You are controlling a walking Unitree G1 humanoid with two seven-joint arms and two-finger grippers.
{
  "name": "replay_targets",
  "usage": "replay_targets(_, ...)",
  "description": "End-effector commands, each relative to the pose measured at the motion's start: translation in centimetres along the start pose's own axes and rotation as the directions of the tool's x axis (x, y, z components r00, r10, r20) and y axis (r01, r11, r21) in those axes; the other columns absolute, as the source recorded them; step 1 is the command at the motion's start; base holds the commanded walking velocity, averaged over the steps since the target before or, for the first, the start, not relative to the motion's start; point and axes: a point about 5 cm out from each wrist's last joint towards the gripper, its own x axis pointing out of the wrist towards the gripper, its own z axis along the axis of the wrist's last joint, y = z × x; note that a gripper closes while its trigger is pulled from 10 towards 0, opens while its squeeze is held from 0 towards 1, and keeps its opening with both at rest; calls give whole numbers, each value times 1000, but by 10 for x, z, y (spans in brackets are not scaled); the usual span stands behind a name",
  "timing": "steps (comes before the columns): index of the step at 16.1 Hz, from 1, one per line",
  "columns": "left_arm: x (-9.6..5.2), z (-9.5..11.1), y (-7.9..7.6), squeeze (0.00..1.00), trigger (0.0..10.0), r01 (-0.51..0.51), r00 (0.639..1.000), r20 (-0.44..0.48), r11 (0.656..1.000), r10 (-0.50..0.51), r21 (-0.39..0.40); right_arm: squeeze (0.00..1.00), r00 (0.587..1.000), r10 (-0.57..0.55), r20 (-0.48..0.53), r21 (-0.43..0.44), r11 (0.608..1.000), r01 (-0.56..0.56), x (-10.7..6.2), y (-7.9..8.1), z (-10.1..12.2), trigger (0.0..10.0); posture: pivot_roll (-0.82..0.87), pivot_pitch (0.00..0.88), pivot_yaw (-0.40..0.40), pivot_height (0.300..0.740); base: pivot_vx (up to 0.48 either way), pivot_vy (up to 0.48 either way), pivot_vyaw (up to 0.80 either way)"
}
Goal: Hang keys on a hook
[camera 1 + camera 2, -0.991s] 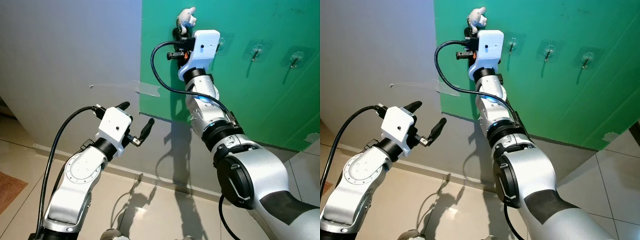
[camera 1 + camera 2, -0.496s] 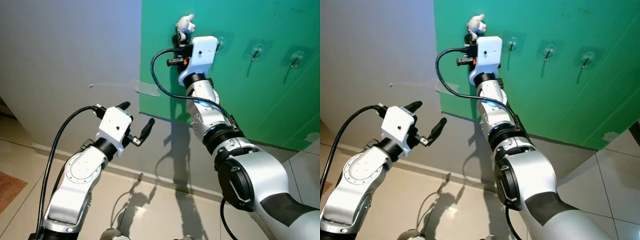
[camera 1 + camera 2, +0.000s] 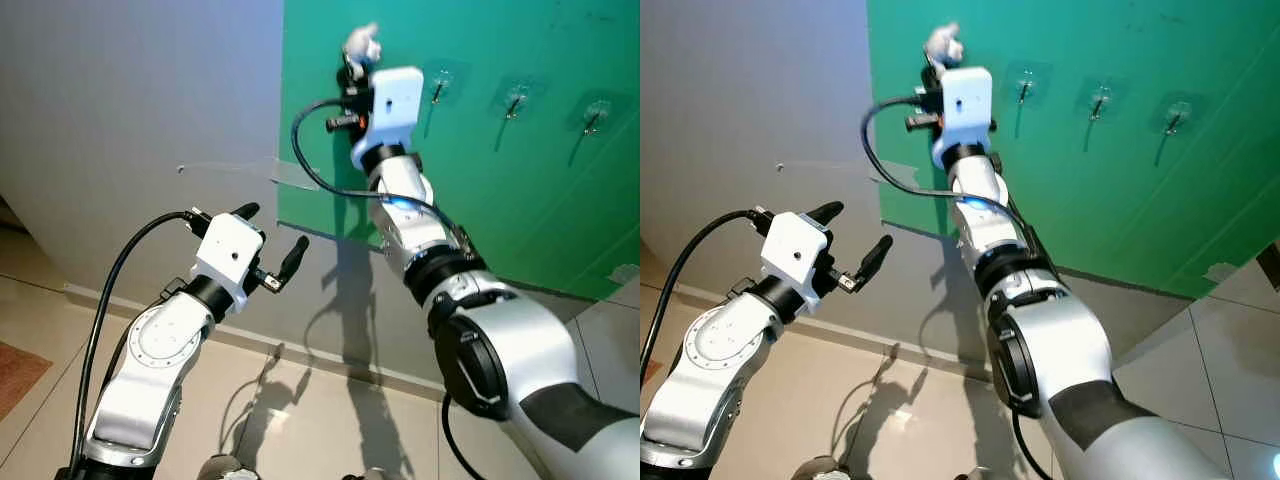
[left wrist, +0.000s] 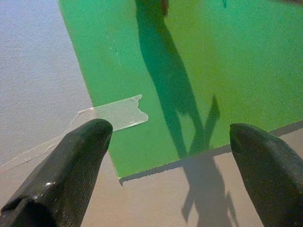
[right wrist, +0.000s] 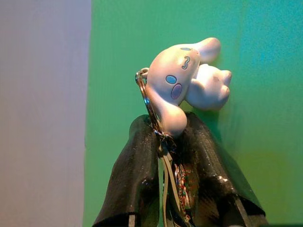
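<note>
Green board w/ hooks is taped to a grey wall. Keys w/ white plush charm are clamped by right end effector, raised near board's top-left. Left end effector is held wide, empty.

A white figure charm with blue and pink marks sits against the green board

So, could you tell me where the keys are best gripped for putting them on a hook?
Probably much as the right gripper has them: pinched low on the strap, with the metal ring and white charm of the keys standing free above the fingertips. That leaves the ring open to slip over a hook on the green board, approached head-on from the front.
</note>
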Motion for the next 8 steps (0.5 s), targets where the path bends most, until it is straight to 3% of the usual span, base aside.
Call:
replay_targets(1,0,2,-2,0,10000,8,1000,2,1000,-8,4,0,999,-13,39,-24,1000,14,5,-5,10,10000,158,79,-124,740,0,0,0)
replay_targets(4,0,2,-4,0,10000,11,1000,2,1000,-11,2,0,997,-30,71,-28,999,33,9,-9,17,10000,157,77,-122,740,0,0,0)
replay_targets(8,0,2,-5,0,10000,16,1000,2,1000,-16,1,0,995,10,97,-113,994,1,9,-2,20,10000,158,78,-119,740,0,0,0)
